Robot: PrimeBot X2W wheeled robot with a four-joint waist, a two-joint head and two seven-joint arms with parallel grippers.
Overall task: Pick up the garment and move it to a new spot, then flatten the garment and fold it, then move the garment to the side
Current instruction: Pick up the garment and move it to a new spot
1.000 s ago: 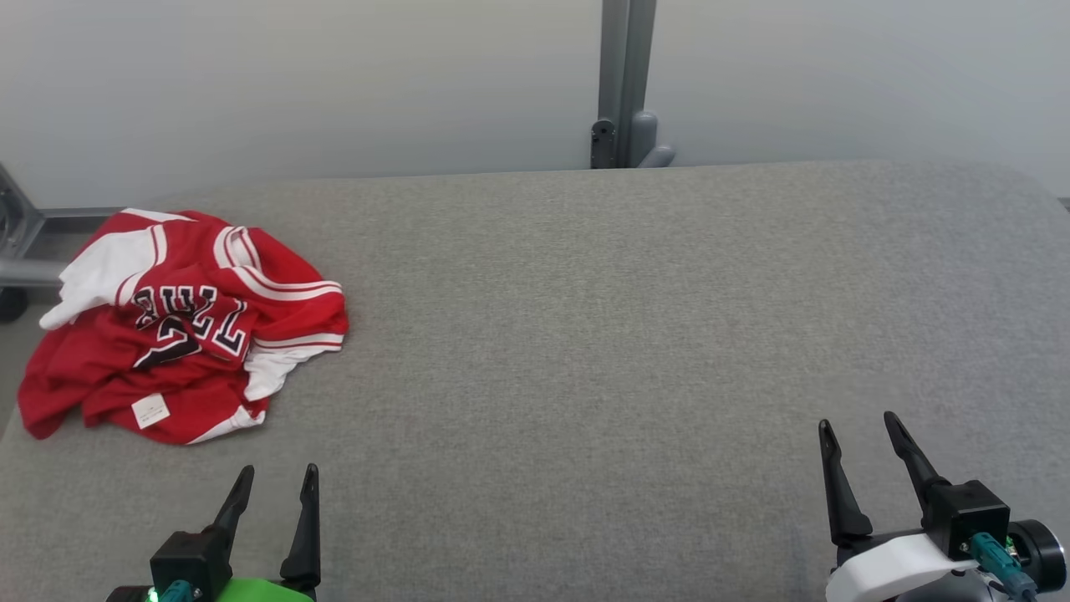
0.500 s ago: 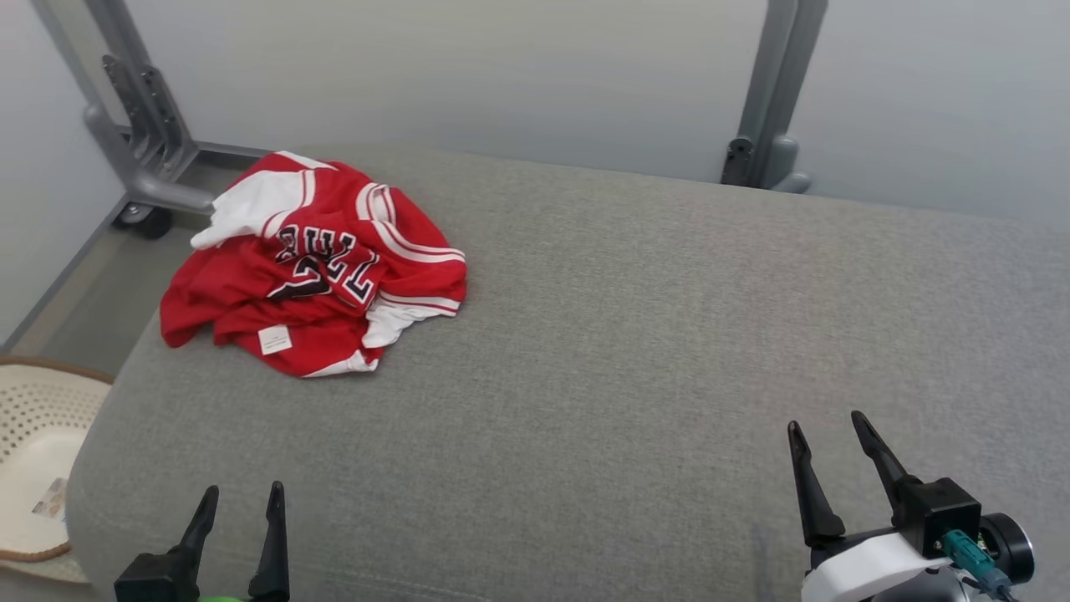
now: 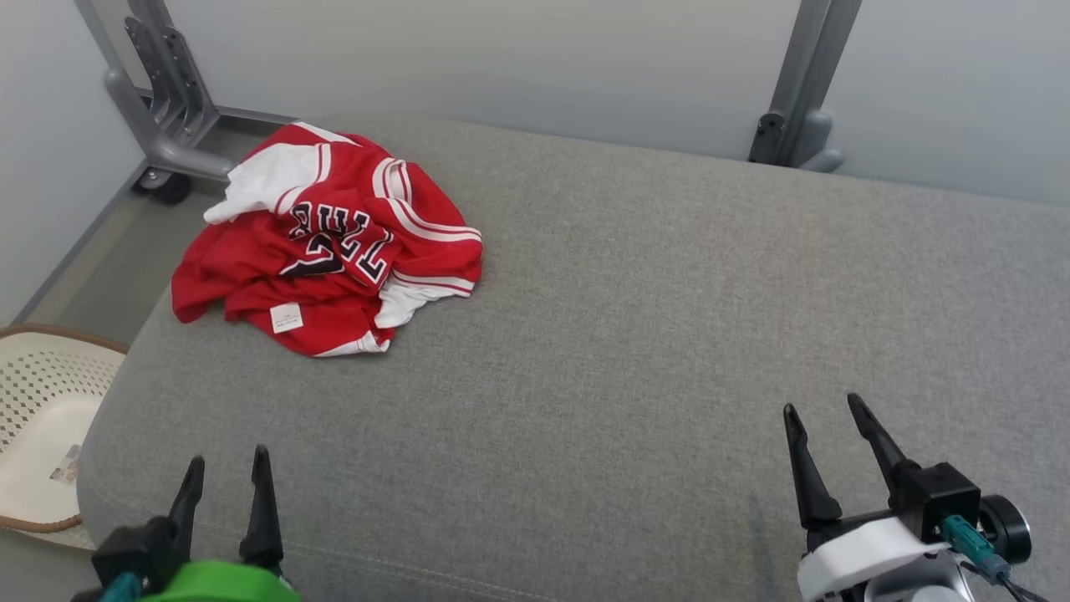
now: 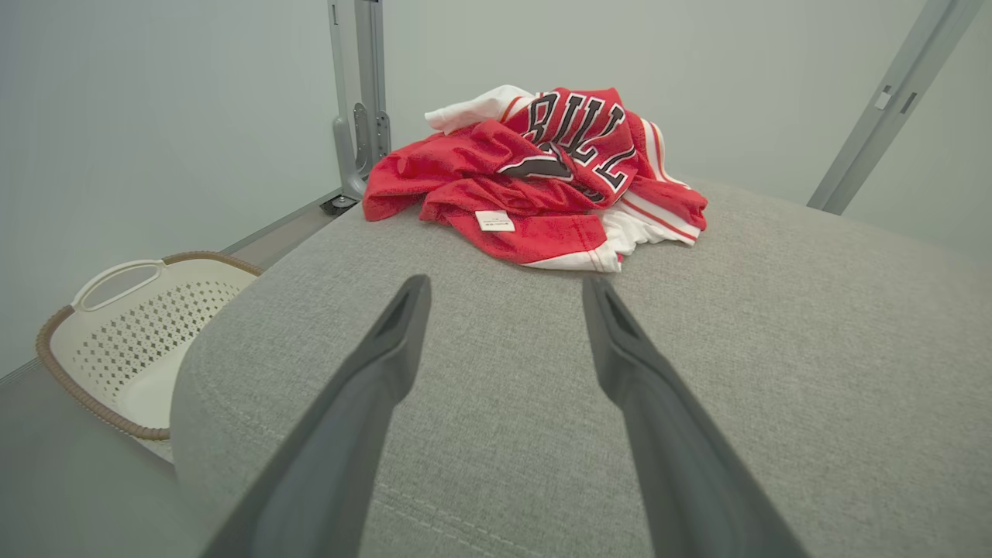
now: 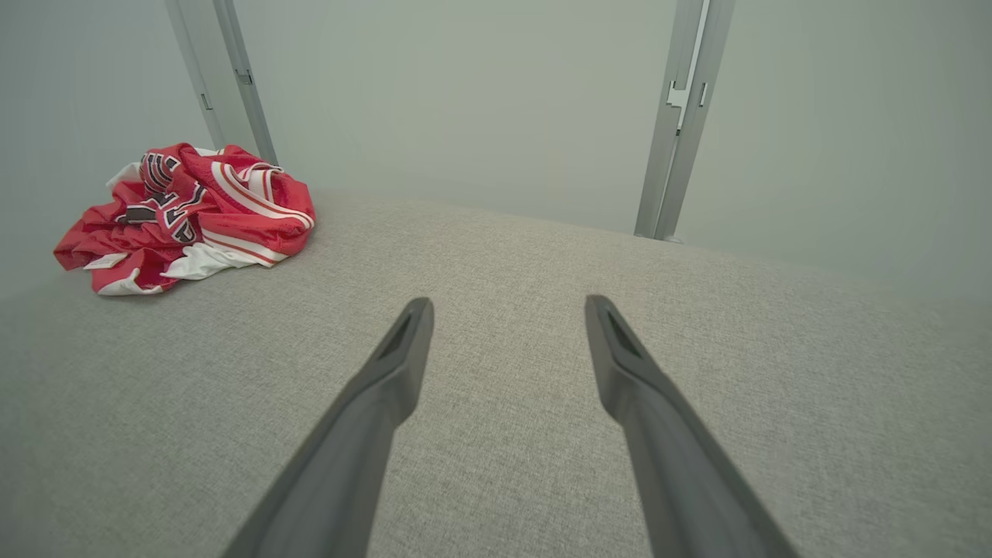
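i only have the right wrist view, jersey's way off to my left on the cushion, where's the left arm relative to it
observer: The left gripper points at the jersey, jaws open, short of its near edge, not touching.
operator: anything on the floor that side
observer: A cream perforated basket sits on the floor off the cushion's left end.
operator: what's behind the jersey
observer: A grey frame leg with a black wheel, on the floor.
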